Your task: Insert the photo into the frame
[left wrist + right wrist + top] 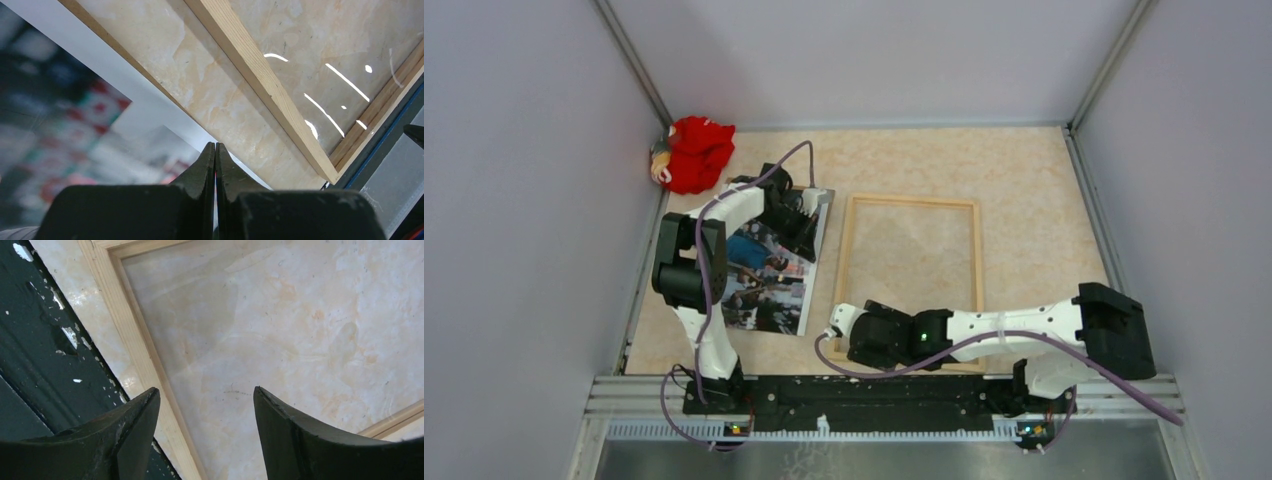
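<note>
Overhead view of a beige marbled tabletop [1024,200] with two robot arms mounted at its near edge; the photo [769,275], picture side up, lies flat near the left edge; the frame [913,200], empty, lies in the middle, just beside the photo with a narrow strip of bare tabletop between them; a red toy [696,152] sits in the far left corner

The left tool [215,147] is down at the photo's far right part, its fingers pressed together over the white border; whether that border is nipped between them cannot be told; the right tool [205,390] hovers over the frame's near left corner, fingers apart and holding nothing, one over the wooden rail and one over the clear pane

The step in hand looks like taking hold of the photo at its right edge, with the right arm placed to steady the frame; nothing is in the frame yet, so the task is at an early stage

The next move likely calls for lifting that edge, drawing the photo rightward across the gap, squaring its corners to the rails and lowering it flat onto the pane; the thin glossy print may bend or slip from a light pinch
</note>
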{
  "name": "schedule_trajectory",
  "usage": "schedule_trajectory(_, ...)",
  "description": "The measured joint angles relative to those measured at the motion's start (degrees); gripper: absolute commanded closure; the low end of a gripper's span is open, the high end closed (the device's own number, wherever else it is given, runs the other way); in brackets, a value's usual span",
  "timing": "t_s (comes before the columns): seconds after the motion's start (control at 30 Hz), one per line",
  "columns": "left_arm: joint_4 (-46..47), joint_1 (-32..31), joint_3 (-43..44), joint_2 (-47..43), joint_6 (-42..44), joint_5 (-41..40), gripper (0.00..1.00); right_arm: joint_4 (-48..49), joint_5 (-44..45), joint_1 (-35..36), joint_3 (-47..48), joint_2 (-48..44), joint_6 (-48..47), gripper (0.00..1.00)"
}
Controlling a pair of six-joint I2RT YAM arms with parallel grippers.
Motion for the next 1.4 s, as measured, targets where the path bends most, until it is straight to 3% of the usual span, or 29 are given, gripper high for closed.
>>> schedule_trajectory(0.9, 0.0, 0.0, -0.1, 0.0, -0.1, -1.6, 0.94, 6.1, -3.4, 0.7, -3.0, 3.0, -4.5, 0.31)
schedule_trajectory(1.4, 0.0, 0.1, -0.1, 0.0, -0.2, -1.8, 0.95, 8.0, 0.9, 1.1, -3.1, 4.2, -5.6, 0.35)
